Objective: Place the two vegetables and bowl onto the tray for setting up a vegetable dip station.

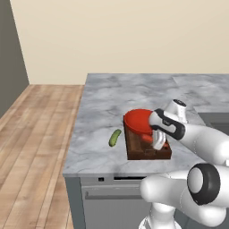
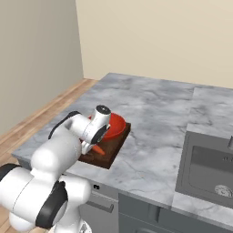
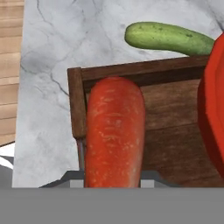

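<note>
The dark brown tray [image 1: 137, 153] lies near the counter's front edge. The red bowl [image 1: 137, 120] rests on its far end. My gripper [image 1: 159, 144] hangs low over the tray's near half, shut on the orange-red carrot [image 3: 114, 135]. The carrot lies crosswise over the tray's wooden floor, its tip close to the tray rim [image 3: 131, 70]. From the right base the carrot [image 2: 98, 149] shows just below the hand, over the tray [image 2: 107, 154]. The green cucumber [image 1: 115, 137] lies on the marble to the left of the tray, outside it. In the hand view the cucumber [image 3: 168, 37] sits beyond the rim, with the bowl [image 3: 213, 109] at the right edge.
The grey marble counter [image 1: 134, 89] ends at a front edge just below the tray and at a left edge above wooden floor [image 1: 31, 147]. A steel sink [image 2: 209, 164] is set into the counter far to the right.
</note>
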Robot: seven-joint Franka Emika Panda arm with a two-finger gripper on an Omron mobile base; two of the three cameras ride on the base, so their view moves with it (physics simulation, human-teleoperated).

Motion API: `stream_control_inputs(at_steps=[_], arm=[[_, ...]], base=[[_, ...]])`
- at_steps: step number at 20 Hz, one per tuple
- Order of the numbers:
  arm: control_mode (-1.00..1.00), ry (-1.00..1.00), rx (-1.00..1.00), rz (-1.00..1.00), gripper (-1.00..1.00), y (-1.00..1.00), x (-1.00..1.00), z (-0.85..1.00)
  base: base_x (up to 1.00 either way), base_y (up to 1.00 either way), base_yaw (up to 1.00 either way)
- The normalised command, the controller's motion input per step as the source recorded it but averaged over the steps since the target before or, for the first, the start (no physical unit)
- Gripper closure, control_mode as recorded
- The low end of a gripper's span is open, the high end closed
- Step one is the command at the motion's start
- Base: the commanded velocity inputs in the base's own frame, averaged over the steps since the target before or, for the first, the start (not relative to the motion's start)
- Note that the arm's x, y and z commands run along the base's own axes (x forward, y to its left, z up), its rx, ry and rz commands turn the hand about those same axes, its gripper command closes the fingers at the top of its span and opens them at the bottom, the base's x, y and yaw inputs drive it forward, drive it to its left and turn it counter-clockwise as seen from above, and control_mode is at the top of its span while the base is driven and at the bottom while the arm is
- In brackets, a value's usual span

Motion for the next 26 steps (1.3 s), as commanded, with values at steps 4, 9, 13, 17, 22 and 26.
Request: stream_control_inputs(at_steps=[4, 9, 13, 17, 22, 26], arm=[[-1.0, -0.03, 0.05, 0.0, 1.0, 0.12, 0.13, -0.15], [-1.0, -0.05, 0.04, 0.0, 1.0, 0.08, 0.09, -0.12], [-1.0, -0.05, 0.02, 0.0, 1.0, 0.05, 0.07, -0.1], [-1.0, -0.01, 0.02, 0.0, 1.0, 0.03, 0.05, -0.08], [-1.0, 0.0, 0.01, 0.0, 1.0, 0.01, 0.05, -0.08], [-1.0, 0.0, 0.03, 0.0, 1.0, 0.01, 0.05, -0.07]], base=[[0.0, 0.0, 0.0], [0.0, 0.0, 0.0], [0.0, 0.0, 0.0], [0.0, 0.0, 0.0], [0.0, 0.0, 0.0], [0.0, 0.0, 0.0]])
